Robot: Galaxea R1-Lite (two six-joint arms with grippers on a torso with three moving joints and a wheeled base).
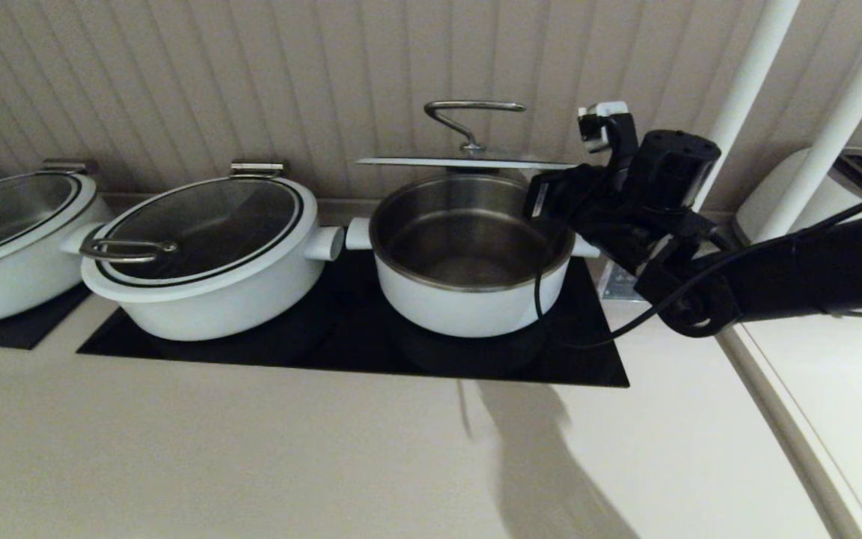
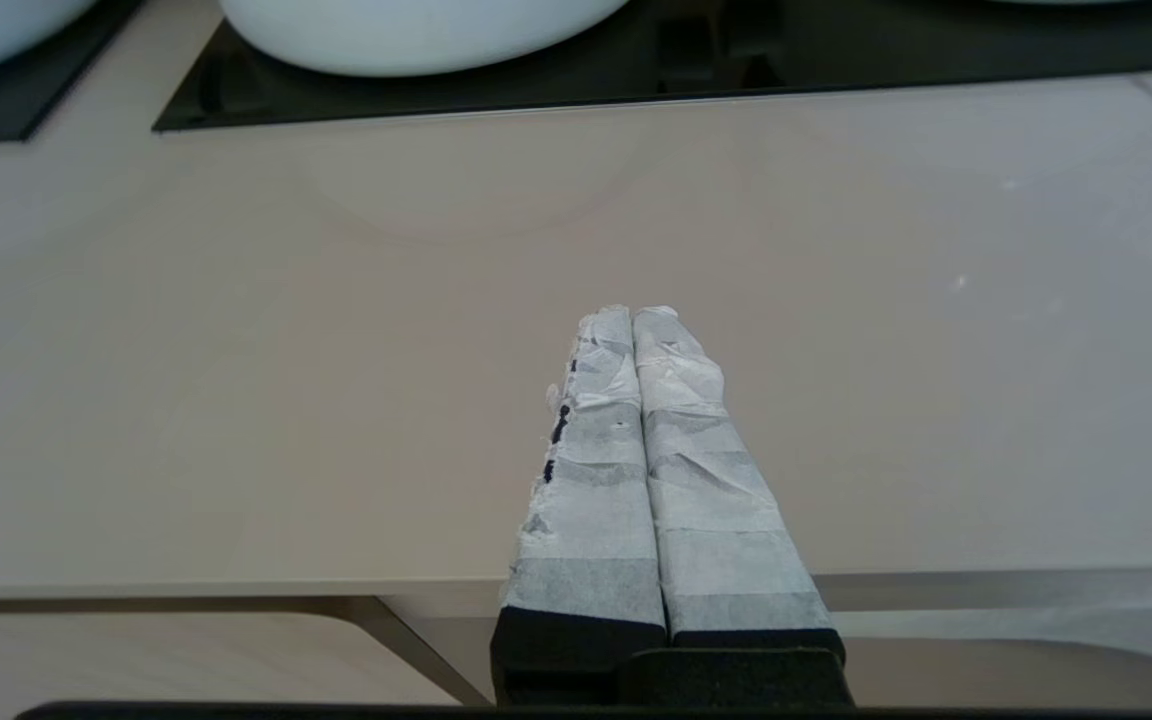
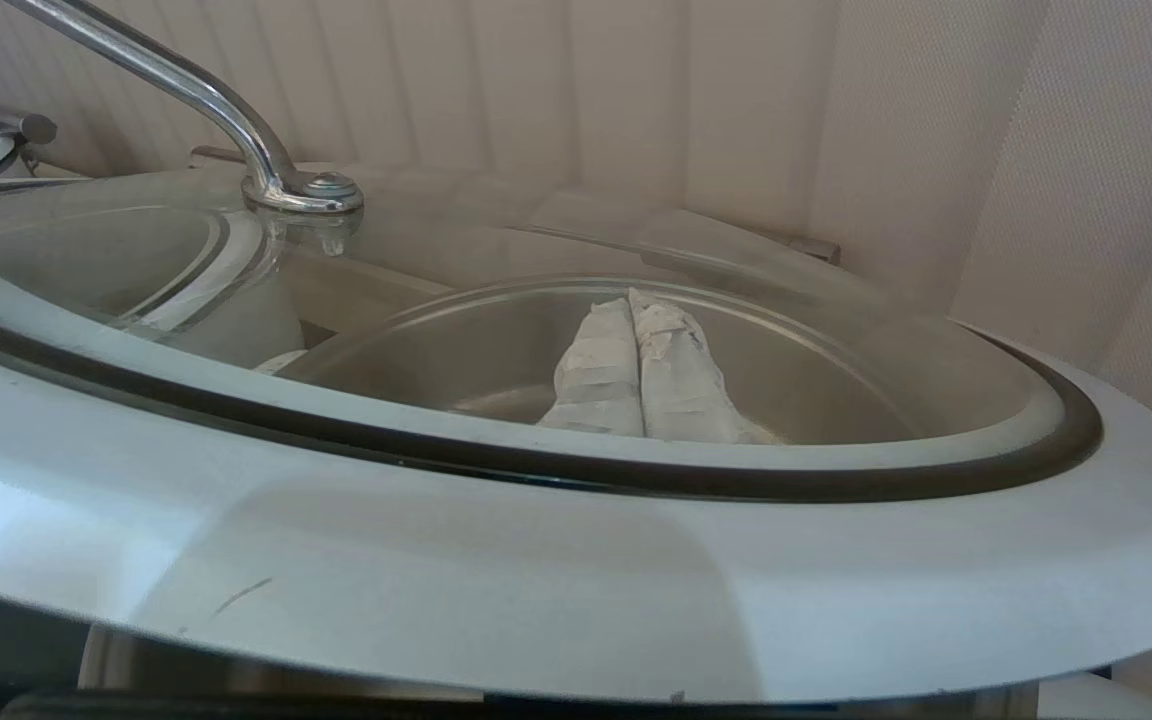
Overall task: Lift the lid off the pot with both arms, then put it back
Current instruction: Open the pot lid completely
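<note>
We see the right end effector (image 3: 636, 320) pressed together beneath the raised lid (image 1: 467, 161), upper centre, above the pot (image 1: 468, 299); the left end effector (image 2: 633, 318) pressed together over the desk (image 2: 236, 400).

three white pots (image 1: 468, 254), three glass lids (image 1: 468, 160), two black hobs (image 1: 356, 337), one arm (image 1: 775, 277) in head view

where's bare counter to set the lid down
Bare counter runs in front of the black cooktop, and the left claw hovers over it. The cooktop is crowded: the pot under the raised lid, beside the oval pot.
</note>
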